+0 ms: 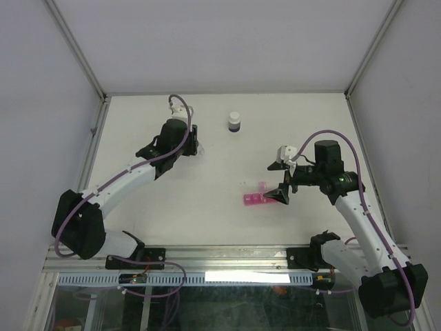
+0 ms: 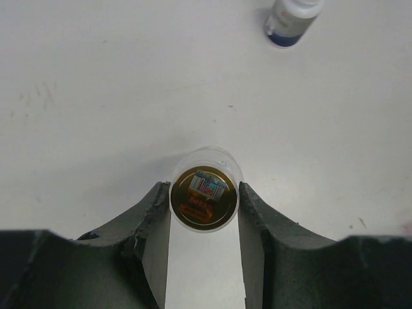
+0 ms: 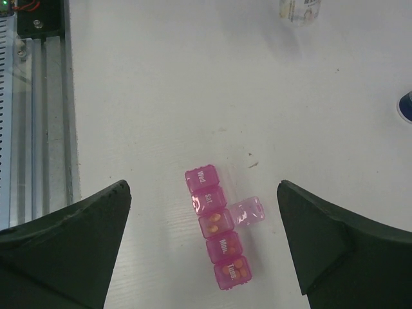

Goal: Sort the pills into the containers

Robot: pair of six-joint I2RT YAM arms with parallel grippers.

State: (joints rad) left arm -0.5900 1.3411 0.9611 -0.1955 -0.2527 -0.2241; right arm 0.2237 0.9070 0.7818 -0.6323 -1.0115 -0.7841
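The pink pill organizer is a strip of five compartments lying on the white table. Its middle lid is flipped open, and orange pills lie inside. More orange pills show through the shut "Mon." and "Tues." lids. My right gripper hovers above the strip with its jaws wide apart and empty. The strip sits just left of that gripper in the top view. My left gripper is at the back left, its fingers closed on the sides of a small clear vial with a gold-brown cap.
A white bottle with a blue base and a white cap stands at the back middle of the table and shows in the left wrist view. The aluminium rail runs along the table's near edge.
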